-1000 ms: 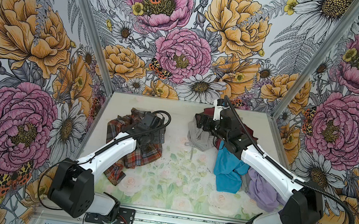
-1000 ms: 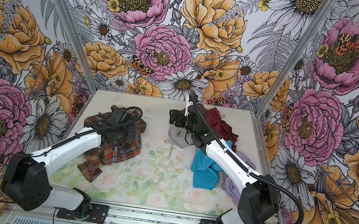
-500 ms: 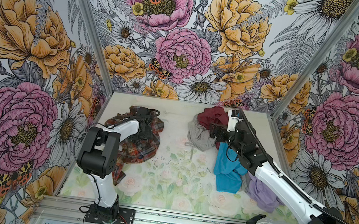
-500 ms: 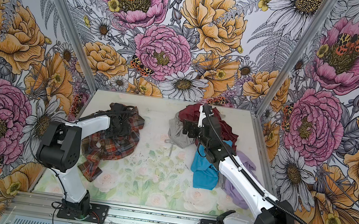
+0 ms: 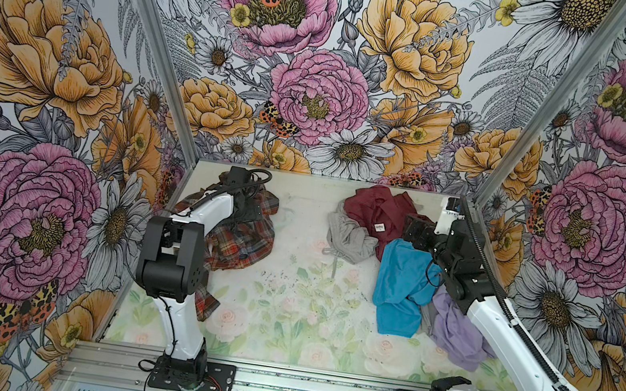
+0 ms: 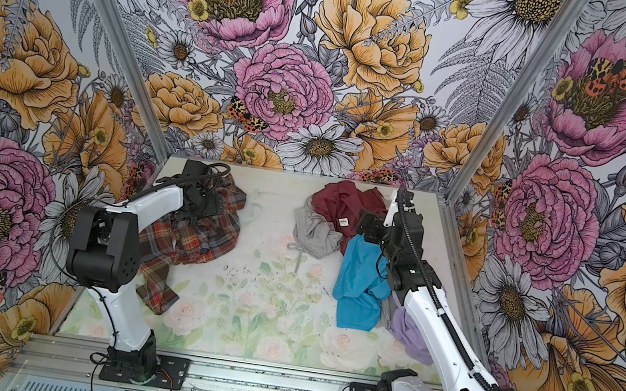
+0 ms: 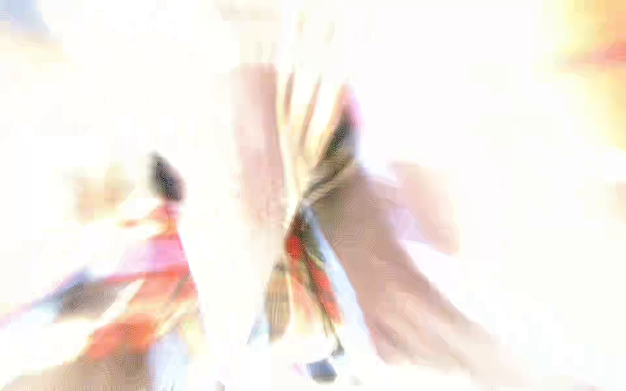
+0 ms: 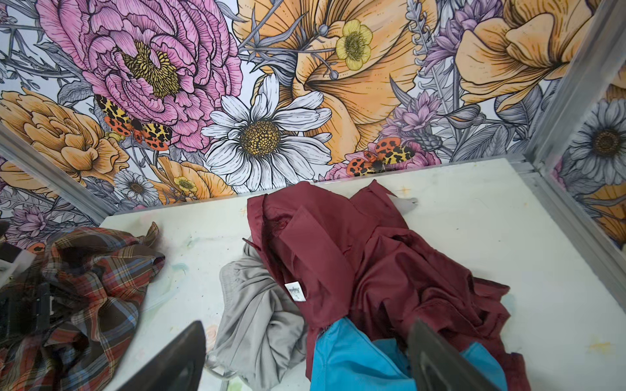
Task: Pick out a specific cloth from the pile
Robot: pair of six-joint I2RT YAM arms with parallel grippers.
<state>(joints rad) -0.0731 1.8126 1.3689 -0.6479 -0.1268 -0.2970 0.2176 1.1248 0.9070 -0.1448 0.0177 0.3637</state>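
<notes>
While my left hand (image 5: 251, 211) sits low on the cloth (image 5: 241, 242), its wrist view is only a washed-out blur of red and brown streaks. I cannot tell how far that hand is spread or whether it has any fabric in it.

In both top views the cloth lies at the left of the frame. It is a thin woven plaid shirt, brown with red, orange, blue and white checks, crumpled into soft ridges. One narrow tail trails toward the lower left. It rests on the desk (image 5: 288, 306), a pale matt surface printed with faint roses and leaves, well apart from the pile (image 5: 397, 268) at the right.

My right hand (image 8: 308, 326) hangs over that pile. Its two dark, tapered fingers (image 8: 176, 359) are spread wide with nothing gripped between them.

Below them the maroon garment (image 8: 355, 257) is smooth and sharply creased, with a small white label. Beside it the grey garment (image 8: 257, 315) slumps in limp jersey folds. The bright blue garment (image 8: 352, 362) overlaps the maroon edge. The lavender garment (image 5: 455, 331) bunches at the lower right, partly under my arm.
</notes>
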